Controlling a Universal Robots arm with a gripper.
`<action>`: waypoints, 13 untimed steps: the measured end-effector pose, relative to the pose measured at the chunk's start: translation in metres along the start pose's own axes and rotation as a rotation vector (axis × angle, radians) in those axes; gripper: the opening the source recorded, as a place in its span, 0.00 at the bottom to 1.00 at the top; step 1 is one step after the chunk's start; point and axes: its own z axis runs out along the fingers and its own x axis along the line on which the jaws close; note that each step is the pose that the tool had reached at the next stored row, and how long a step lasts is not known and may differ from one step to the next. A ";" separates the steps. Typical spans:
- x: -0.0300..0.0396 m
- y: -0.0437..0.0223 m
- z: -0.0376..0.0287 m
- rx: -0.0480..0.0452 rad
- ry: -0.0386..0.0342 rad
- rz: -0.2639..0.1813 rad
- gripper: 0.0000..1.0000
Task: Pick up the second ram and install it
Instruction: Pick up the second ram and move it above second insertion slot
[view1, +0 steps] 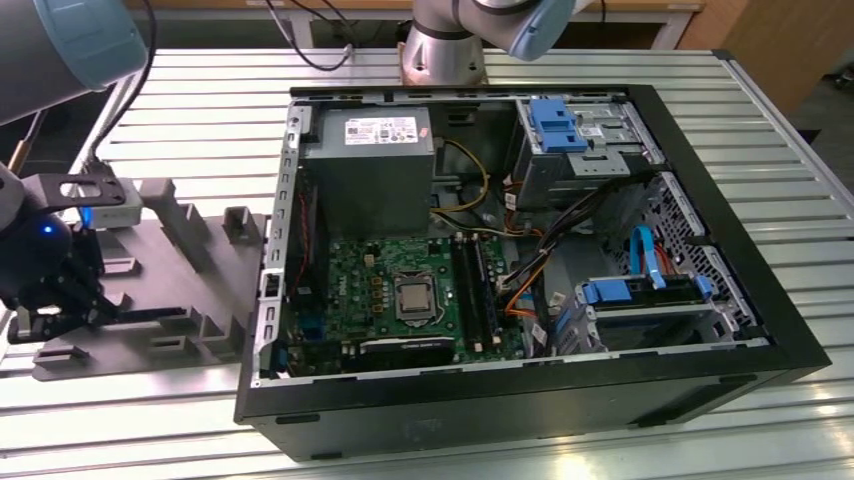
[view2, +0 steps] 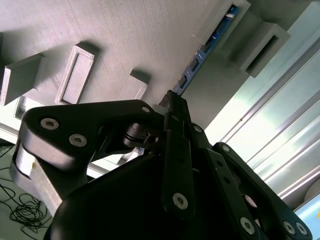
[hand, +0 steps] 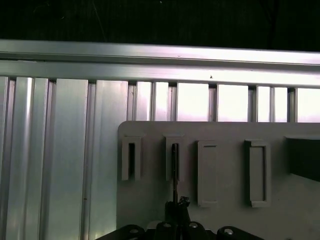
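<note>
Second wrist view: gripping the ram (view2: 205, 50) by its near end with the hand (view2: 172, 102), which is closed on the thin blue-green board as far as can be judged. Not yet lifted. Standing on edge in a groove of the grey fixture (view2: 125, 30), with the far end tucked between two raised blocks.

First wrist view: looking straight along the ram (hand: 174, 167), a thin dark line from the hand (hand: 178, 206) into one of the slotted posts on the fixture (hand: 145, 210). No visible gap between hand and stick. Beyond the fixture, the ribbed metal surface (hand: 65, 150).

Exterior view: down low over the fixture (view1: 200, 250) with the hand (view1: 60, 318), at the exterior view's left edge and well apart from the open case (view1: 534, 400). Inside the case, a green motherboard (view1: 354, 280) lying flat, with long black slots (view1: 470, 290) toward the exterior view's right side of it. Impossible to tell whether a first stick already sits in one.

Judged overall: early in the task, at the pick-up. Grasp apparently made, lift not begun. Left to do: freeing the ram from the fixture, carrying it to the case and seating it in a slot.
</note>
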 end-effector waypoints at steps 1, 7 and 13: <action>0.0000 0.0000 -0.0017 -0.0001 0.0000 0.000 0.11; -0.0003 0.0001 -0.0089 0.0000 -0.0001 0.000 0.11; -0.0003 0.0001 -0.0097 -0.0001 0.0000 0.000 0.11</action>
